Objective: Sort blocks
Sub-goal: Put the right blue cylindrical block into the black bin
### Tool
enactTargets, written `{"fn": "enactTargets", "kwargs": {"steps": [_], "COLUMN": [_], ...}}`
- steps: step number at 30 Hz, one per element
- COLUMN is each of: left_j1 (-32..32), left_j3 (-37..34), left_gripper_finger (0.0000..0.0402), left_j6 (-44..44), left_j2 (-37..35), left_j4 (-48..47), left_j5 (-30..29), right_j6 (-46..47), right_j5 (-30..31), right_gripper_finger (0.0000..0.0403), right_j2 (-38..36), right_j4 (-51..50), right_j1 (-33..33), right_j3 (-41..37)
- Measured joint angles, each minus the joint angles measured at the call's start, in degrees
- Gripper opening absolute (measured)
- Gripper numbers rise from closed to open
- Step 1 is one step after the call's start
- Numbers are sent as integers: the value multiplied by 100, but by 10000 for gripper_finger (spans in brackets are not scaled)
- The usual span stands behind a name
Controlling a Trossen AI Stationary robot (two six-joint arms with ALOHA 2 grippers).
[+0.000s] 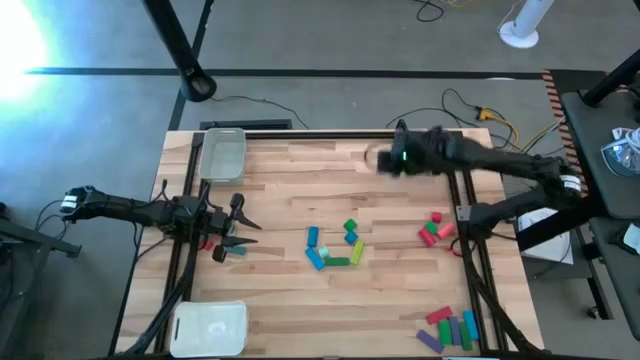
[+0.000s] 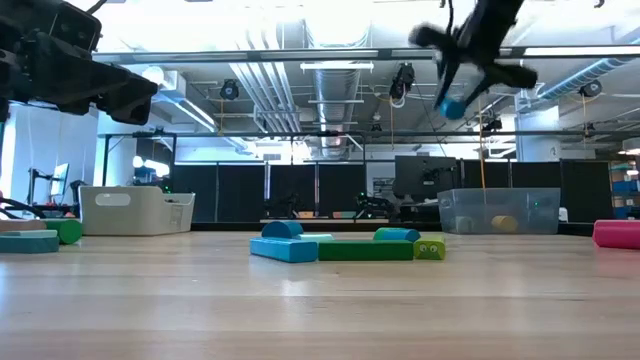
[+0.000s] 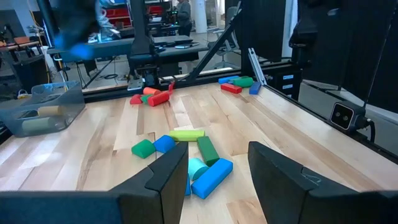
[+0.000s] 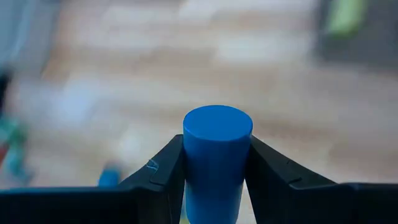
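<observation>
Right gripper (image 4: 217,163): clenched on a blue cylinder (image 4: 217,149), its lower end hidden.
Left gripper (image 3: 217,171): released, near the bench's (image 1: 300,190) left edge.
Writing: none readable.

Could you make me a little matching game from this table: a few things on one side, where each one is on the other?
Things:
1. blue cylinder block
2. greyish tray
3. white tray
4. left hand

Places:
A. near left corner of the table
B. far left corner of the table
C. pinched in the right hand
D. open, at the table's left side

Pairs: 1-C, 2-B, 3-A, 4-D
</observation>
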Motion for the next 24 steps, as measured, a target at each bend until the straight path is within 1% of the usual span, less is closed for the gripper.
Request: {"fn": "enactTargets", "kwargs": {"steps": [5, 8, 10, 12, 15, 18, 24], "left_j1": [-2, -1, 0, -2, -2, -1, 0], "left_j3": [0, 1, 0, 0, 0, 0, 0], "left_gripper_finger": [154, 154, 154, 154, 154, 154, 154], "left_j6": [-2, -1, -2, -2, -2, -2, -2], "left_j2": [0, 0, 0, 0, 0, 0, 0], "left_j4": [0, 0, 0, 0, 0, 1, 2], "left_j5": [0, 0, -1, -1, -2, -1, -2], "right_j6": [-940, -1497, -1644, -1829, -2151, -2375, -2544], "right_j5": [-79, -382, -517, -624, -786, -1068, -1115], "right_gripper_finger": [124, 124, 124, 124, 124, 124, 124], "right_j2": [174, 349, 503, 703, 1096, 1539, 2272], "right_j4": [5, 184, 297, 550, 777, 940, 1021], "right_j1": [-1935, -2899, -3349, -3644, -3901, -4027, -4219], "right_j3": [-227, -347, -424, -448, -447, -426, -425]}}
